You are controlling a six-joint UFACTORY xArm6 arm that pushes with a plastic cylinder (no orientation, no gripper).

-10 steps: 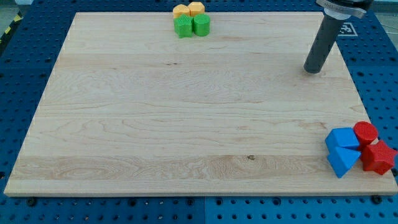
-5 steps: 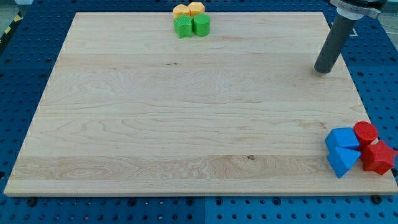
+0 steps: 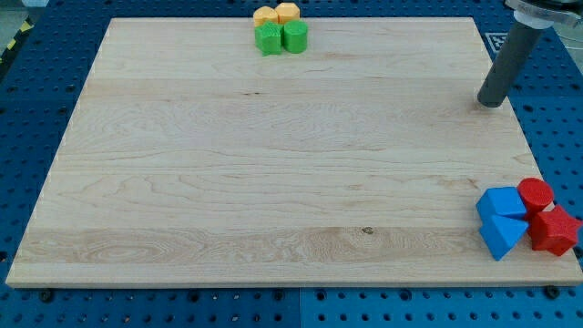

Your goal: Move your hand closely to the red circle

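Observation:
The red circle (image 3: 536, 194) is a short red cylinder at the board's lower right corner. It touches a blue cube (image 3: 502, 202) on its left and a second red block (image 3: 555, 230) below it. A blue triangle (image 3: 501, 236) lies under the blue cube. My tip (image 3: 491, 102) is at the end of the dark rod near the board's right edge, well above the red circle and a little to its left, touching no block.
At the top edge of the wooden board (image 3: 273, 155) sit two green blocks (image 3: 281, 38) and two yellow-orange blocks (image 3: 276, 15), packed together. A blue pegboard table (image 3: 27, 82) surrounds the board.
My tip has moved steadily to the view's right, from about the board's upper right area to close by its right edge. No block has moved.

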